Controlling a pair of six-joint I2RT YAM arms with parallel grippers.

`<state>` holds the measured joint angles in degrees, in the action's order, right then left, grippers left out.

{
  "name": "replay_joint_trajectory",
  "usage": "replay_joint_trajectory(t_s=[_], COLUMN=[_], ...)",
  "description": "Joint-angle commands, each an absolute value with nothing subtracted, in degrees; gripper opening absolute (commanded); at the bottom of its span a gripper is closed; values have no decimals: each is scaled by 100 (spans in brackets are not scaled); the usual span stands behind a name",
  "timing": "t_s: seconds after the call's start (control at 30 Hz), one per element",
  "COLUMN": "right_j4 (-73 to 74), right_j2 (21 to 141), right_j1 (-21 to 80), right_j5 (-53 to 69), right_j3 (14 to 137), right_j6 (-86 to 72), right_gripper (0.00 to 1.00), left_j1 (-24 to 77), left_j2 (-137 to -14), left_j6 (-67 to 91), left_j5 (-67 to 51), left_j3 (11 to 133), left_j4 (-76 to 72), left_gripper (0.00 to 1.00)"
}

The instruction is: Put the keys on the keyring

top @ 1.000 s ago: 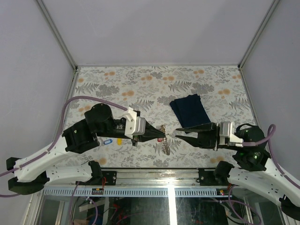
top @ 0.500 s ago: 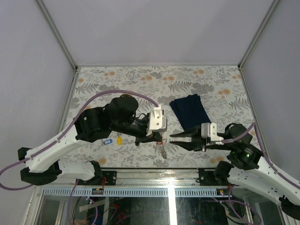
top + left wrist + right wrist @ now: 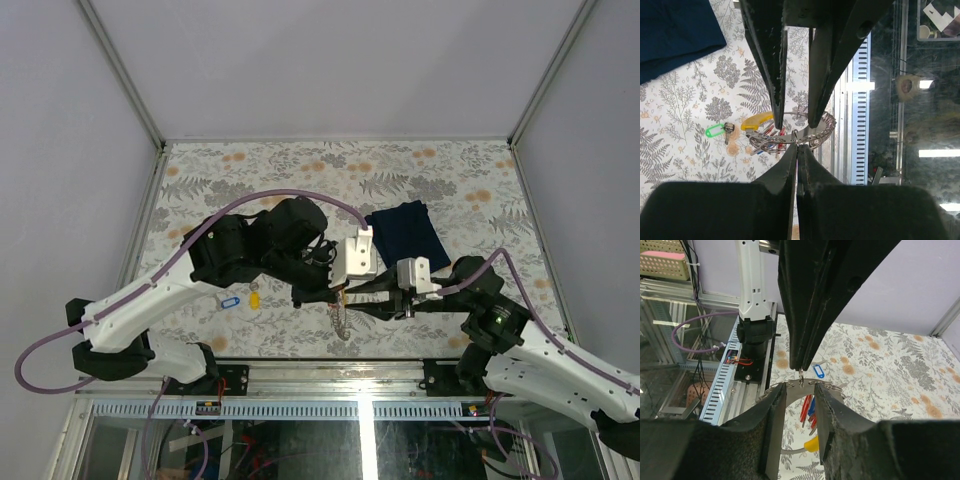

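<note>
floral-print bench [image 3: 480,170], grey walls behind. a navy cloth [image 3: 405,232] lies beyond the right end effector [image 3: 800,390], apart from it. a blue-tagged key [image 3: 230,300] and a yellow-tagged key [image 3: 253,298] lie behind the left end effector [image 3: 797,148], beside its arm. a green-tagged key [image 3: 716,131] lies on the bench near the hanging keyring [image 3: 822,126]. left end effector: fingers pinched closed on the keyring's toothed rim, the ring dangling beneath with red, yellow and blue tags. right end effector: fingers apart, straddling that rim opposite the left tips. both arms reach inward, forearms roughly level, tips meeting over the bench's near edge.
</note>
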<state>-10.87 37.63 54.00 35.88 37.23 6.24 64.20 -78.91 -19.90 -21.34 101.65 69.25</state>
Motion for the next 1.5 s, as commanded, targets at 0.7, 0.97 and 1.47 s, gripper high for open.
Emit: replay_joint_trajectory(t_s=[0.7,0.97,1.47], right_j4=[-2171,-2312,-6188], right_j2=[4245,4047,3960], right_j1=[5401,5401,5401], right_j5=[4004,3769,2948], right_j3=[3674,3676,2892], right_j6=[422,295,-1611], right_gripper=[16,0,0], left_j1=[6531,6536,6538], left_j2=[-7879,-7575,-4468], left_j6=[-2069,-1964,-976], left_j5=[-1834,-1547,-1888], left_j3=[10451,10267,6331], left_j4=[6928,6477,791], left_gripper=[0,8,34])
